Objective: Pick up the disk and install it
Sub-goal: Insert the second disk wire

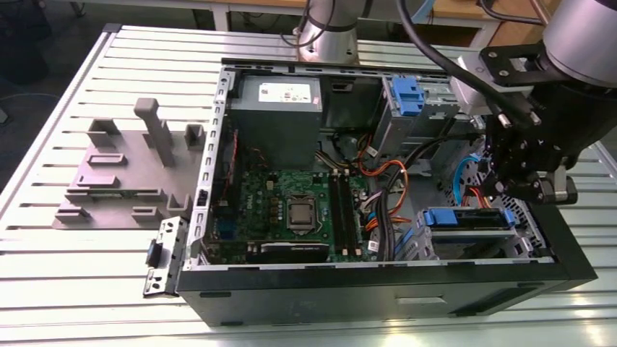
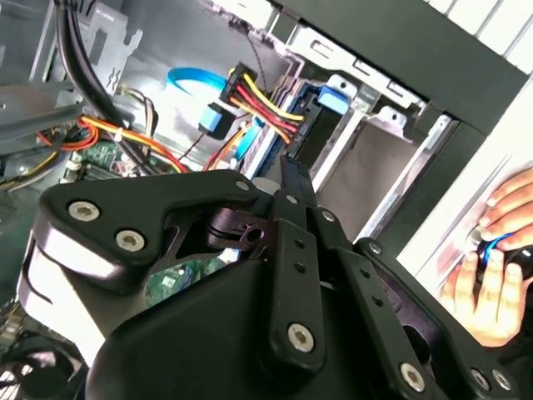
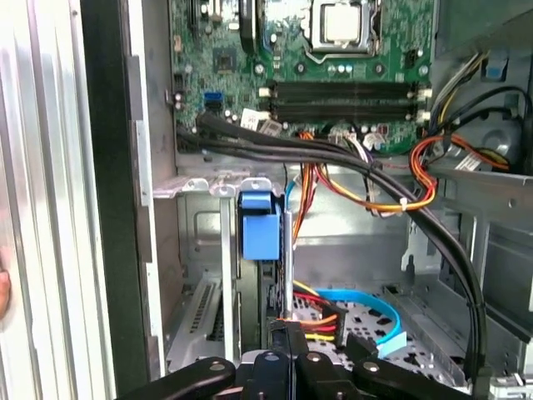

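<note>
Disk (image 1: 464, 219), blue-railed, seated in the drive cage at the open computer case's (image 1: 386, 278) front corner on the exterior view's right; gripper (image 1: 521, 184) just above it, jaw shut and not holding the disk; install step apparently closing, calling for a seating check.

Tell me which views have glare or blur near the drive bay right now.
Exterior view: sharp, evenly lit, soft sheen on the slatted table. Second wrist view: the claw body looms dark and close, the bright cables behind look soft, a hand is washed out. First wrist view: glare streaks on the table slats, motherboard crisp.
</note>
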`<action>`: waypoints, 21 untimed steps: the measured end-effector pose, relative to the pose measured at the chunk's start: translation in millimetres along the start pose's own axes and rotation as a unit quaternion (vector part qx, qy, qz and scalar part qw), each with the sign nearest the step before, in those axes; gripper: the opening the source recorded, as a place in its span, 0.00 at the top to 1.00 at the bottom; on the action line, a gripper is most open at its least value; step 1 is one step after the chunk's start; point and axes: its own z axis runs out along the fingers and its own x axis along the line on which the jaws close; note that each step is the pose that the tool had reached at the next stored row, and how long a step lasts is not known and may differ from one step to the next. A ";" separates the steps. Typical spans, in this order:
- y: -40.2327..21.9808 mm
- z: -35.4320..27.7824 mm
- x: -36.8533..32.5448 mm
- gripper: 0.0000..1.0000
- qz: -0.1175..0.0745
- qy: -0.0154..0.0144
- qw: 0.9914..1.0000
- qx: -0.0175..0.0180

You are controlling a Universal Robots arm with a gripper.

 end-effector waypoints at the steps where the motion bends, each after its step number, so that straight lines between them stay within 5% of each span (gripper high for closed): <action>1: -0.9 0.1 0.0 0.89 0.000 0.000 1.000 -0.006; 3: -2.8 0.4 -0.1 0.89 0.001 0.000 1.000 -0.016; 6: -5.6 0.8 -1.6 0.89 0.001 0.001 1.000 -0.022; 21: -12.1 -11.2 -9.6 0.89 0.001 0.001 1.000 -0.029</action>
